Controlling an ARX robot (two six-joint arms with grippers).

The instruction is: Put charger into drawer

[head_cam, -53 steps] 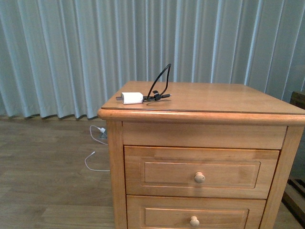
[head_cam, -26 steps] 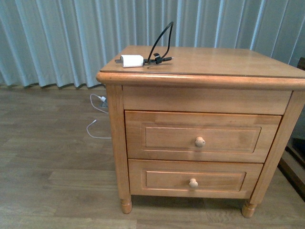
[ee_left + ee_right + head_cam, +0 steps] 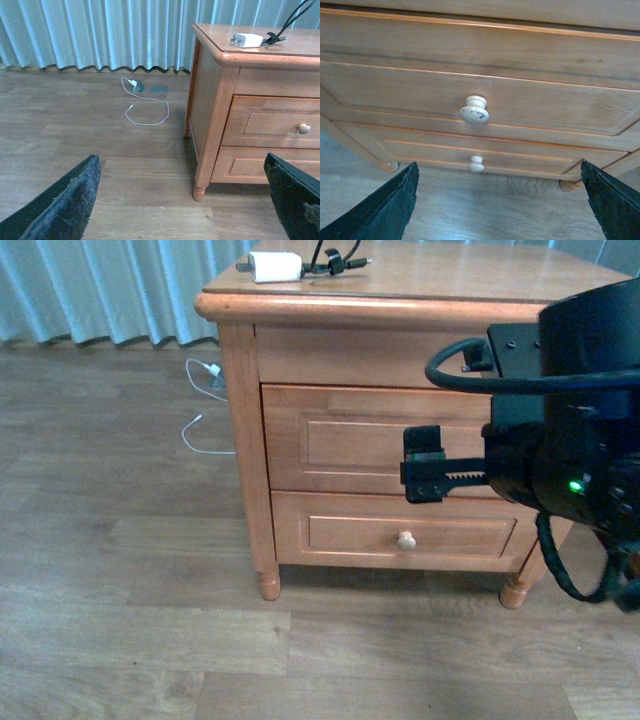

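Jaws spread wide on both arms: my right gripper (image 3: pixel 499 167) faces the shut upper drawer (image 3: pixel 545 100), its knob (image 3: pixel 474 109) mid-frame, and my left gripper (image 3: pixel 181 159) hangs over the floor (image 3: pixel 75 130). At the upper left of the front view, the charger (image 3: pixel 277 267) lies atop the nightstand (image 3: pixel 240 420).

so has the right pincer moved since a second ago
yes. it was out of the front view then; now the right pincer has come in front of the drawer, open, facing its knob without touching it
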